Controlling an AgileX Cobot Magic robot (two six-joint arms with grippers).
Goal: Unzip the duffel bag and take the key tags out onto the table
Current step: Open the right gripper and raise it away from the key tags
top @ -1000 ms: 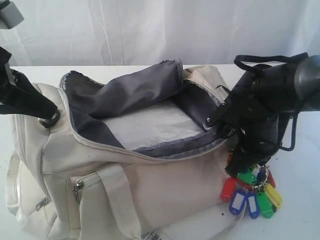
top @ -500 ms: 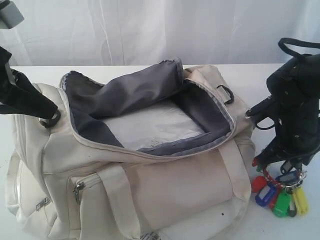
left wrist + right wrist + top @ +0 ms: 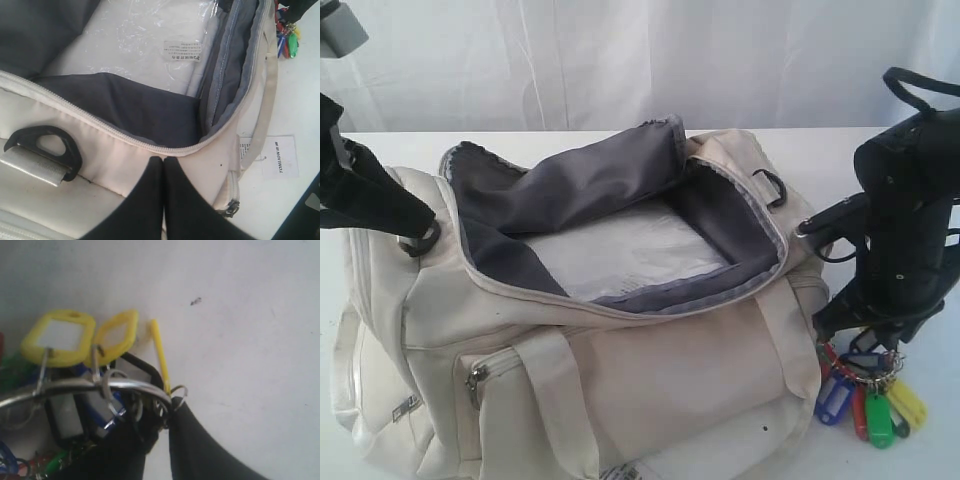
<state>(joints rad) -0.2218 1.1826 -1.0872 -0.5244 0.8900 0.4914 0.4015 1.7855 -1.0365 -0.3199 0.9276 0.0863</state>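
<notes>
**Assessor:** Exterior view first. Where do the task items stand?

**Inspector:** One duffel bag (image 3: 620, 370) lies on the table (image 3: 935, 455), main zip open, grey lining exposed. One bunch of key tags (image 3: 868, 400) is outside it, at four o'clock of the bag. It hangs from the right gripper (image 3: 855, 338), low over the table; whether it touches, I cannot tell. The left gripper (image 3: 423, 224) sits at nine o'clock, by a D-ring (image 3: 420, 242).

**Assessor:** Counts?

**Inspector:** Two dark D-rings. At least six tags can be told apart here: two blue, one red, one green, one yellow, one dark.

**Assessor:** Left wrist view.

**Inspector:** Left jaws are pressed together, tips against the cream fabric just under the zip. Pinching cloth or merely resting, I cannot tell. One D-ring, and one white paper tag (image 3: 280, 157) on the table beside the bag.

**Assessor:** Right wrist view.

**Inspector:** Jaws are closed narrowly on the bunch's metal ring (image 3: 100, 385). Three yellow tags, one of them edge-on. Blue, green and red are partly hidden, so uncounted.

**Assessor:** Hazards?

**Inspector:** In my judgement, the small rings may hook on a finger at release, so the bunch lifts away with the arm. The bunch also hangs just beside the bag. Released there, it may settle against the bag and not clear on the table.
</notes>
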